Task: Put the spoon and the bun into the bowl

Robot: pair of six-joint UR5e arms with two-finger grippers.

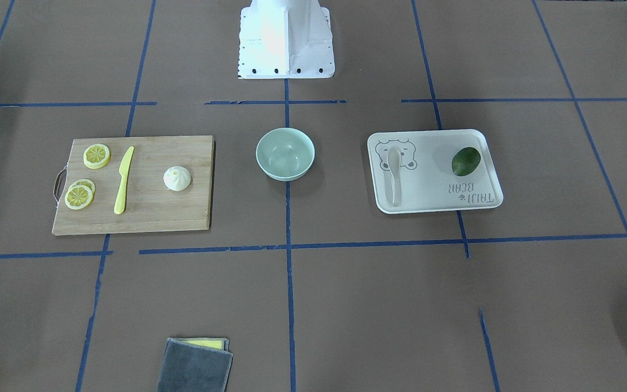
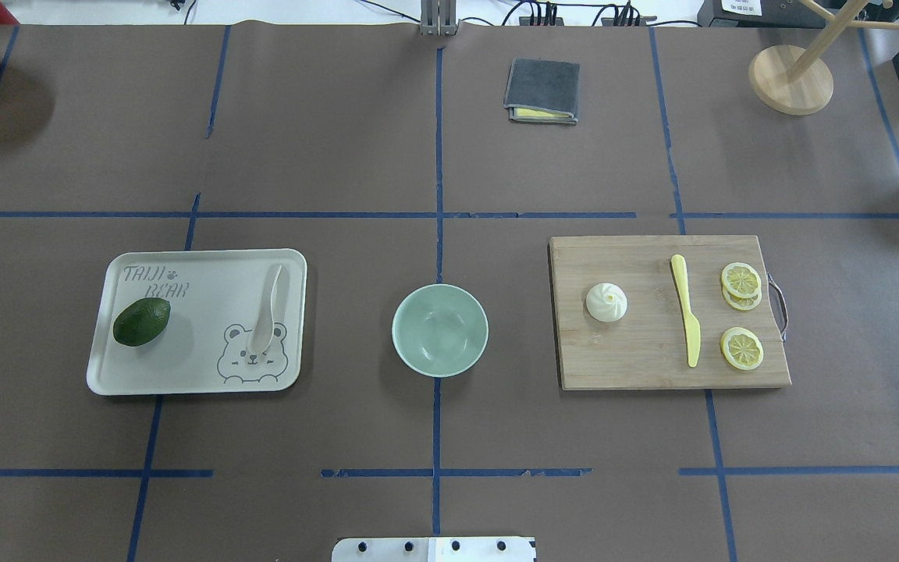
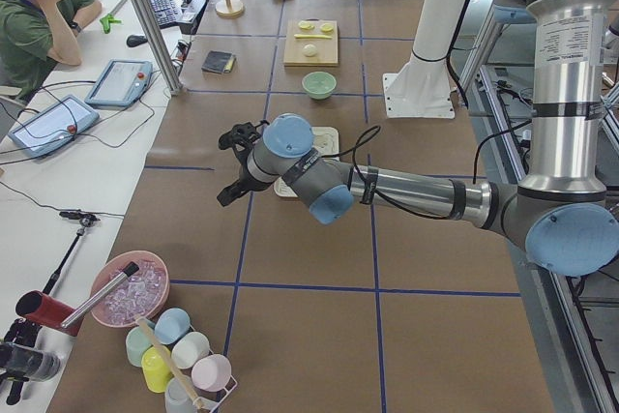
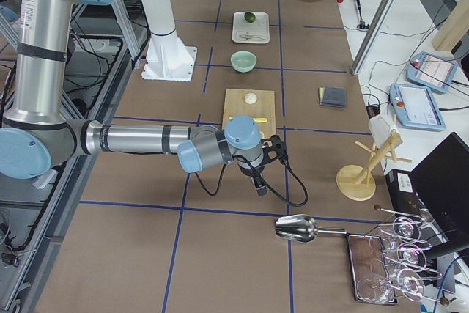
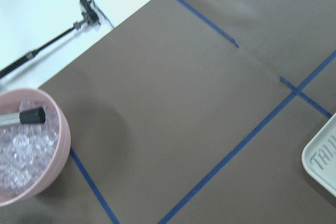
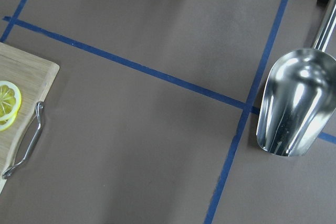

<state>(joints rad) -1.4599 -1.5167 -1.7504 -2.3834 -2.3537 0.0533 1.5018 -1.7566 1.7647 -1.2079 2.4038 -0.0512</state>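
Note:
The pale mint-green bowl (image 2: 440,329) stands at the table's middle, also in the front view (image 1: 285,153). The off-white spoon (image 2: 268,312) lies on the white bear-print tray (image 2: 192,343) on the robot's left. The white pleated bun (image 2: 606,302) sits on the wooden cutting board (image 2: 644,359) on the robot's right. The left gripper (image 3: 226,166) shows only in the exterior left view, well away from the tray. The right gripper (image 4: 277,150) shows only in the exterior right view, beyond the board. Both are open.
A green avocado (image 2: 141,321) lies on the tray. A yellow knife (image 2: 686,312) and lemon slices (image 2: 741,347) lie on the board. A folded grey cloth (image 2: 542,91), a wooden stand (image 2: 791,78), a metal scoop (image 6: 294,103) and a pink bowl (image 5: 58,150) stand at the edges.

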